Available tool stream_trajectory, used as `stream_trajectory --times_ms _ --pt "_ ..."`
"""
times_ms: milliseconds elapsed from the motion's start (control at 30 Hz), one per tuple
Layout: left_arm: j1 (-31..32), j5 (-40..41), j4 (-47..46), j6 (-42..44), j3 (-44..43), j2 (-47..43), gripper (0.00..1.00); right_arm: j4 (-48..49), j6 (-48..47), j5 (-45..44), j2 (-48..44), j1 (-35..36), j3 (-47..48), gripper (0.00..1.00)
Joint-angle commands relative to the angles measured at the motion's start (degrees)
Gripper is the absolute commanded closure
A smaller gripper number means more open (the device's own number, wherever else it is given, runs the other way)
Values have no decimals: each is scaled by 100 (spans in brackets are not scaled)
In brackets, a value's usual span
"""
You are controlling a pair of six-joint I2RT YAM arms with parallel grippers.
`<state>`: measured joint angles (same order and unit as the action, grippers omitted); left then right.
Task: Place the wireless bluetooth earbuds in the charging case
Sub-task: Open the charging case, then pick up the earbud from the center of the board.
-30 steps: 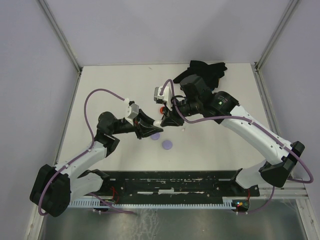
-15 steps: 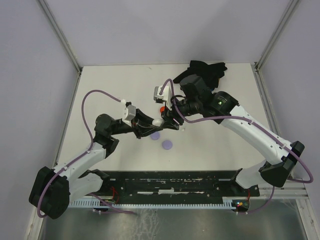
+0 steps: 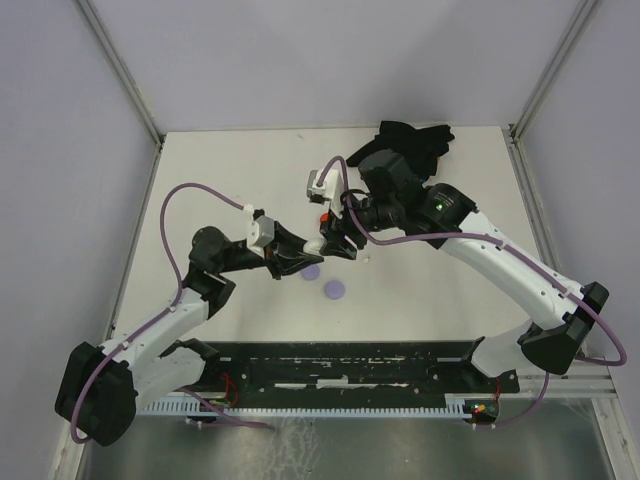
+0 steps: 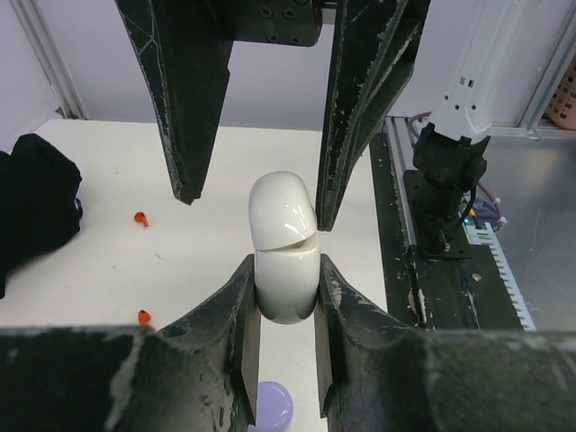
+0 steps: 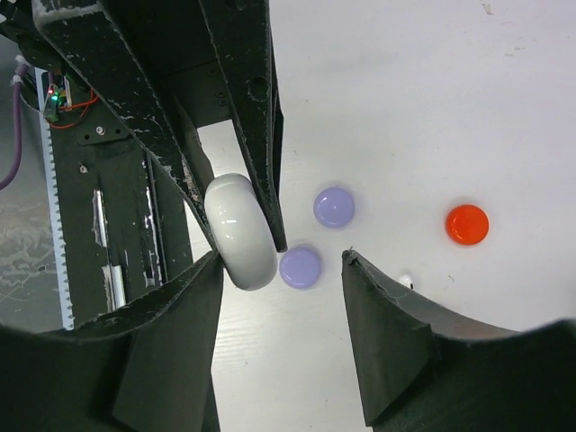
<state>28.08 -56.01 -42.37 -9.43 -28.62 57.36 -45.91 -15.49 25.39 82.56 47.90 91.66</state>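
My left gripper (image 4: pixel 285 270) is shut on the lower half of a white charging case (image 4: pixel 281 216) and holds it upright above the table. The case's lid looks slightly ajar. My right gripper (image 5: pixel 281 261) is open, its fingers on either side of the case's top (image 5: pixel 241 230), the case close to one finger. The two grippers meet at mid-table (image 3: pixel 318 245). Two tiny red earbuds (image 4: pixel 139 218) (image 4: pixel 143 316) lie on the table. A tiny white earbud (image 5: pixel 405 281) lies by my right finger. No lavender earbud shows.
Two round lavender discs (image 5: pixel 334 207) (image 5: pixel 300 267) and a red disc (image 5: pixel 467 224) lie under the grippers. A black cloth (image 3: pixel 415 140) sits at the back right. A black rail (image 3: pixel 350 360) runs along the near edge.
The left arm has shifted slightly, its gripper turning a little. The case stays between the two grippers. The right arm has hardly moved.
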Motion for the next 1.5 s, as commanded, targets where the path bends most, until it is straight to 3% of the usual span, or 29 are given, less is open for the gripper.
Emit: stream_trajectory --times_ms 0,500,867,1133,1467 --pt "15 -171 295 577 -25 -137 97 458 130 -341 -191 -71 66 37" --pt "22 -30 367 715 26 -1 97 567 577 -424 -68 -456 91 32" --pt "-217 991 -403 177 344 451 97 641 1175 -1194 154 -700 -295 26" --pt "-685 1506 -922 -35 524 602 97 586 951 -1551 844 -866 -737 27" --pt "-1063 1902 -890 238 571 518 97 246 306 -2055 2445 -913 -76 36"
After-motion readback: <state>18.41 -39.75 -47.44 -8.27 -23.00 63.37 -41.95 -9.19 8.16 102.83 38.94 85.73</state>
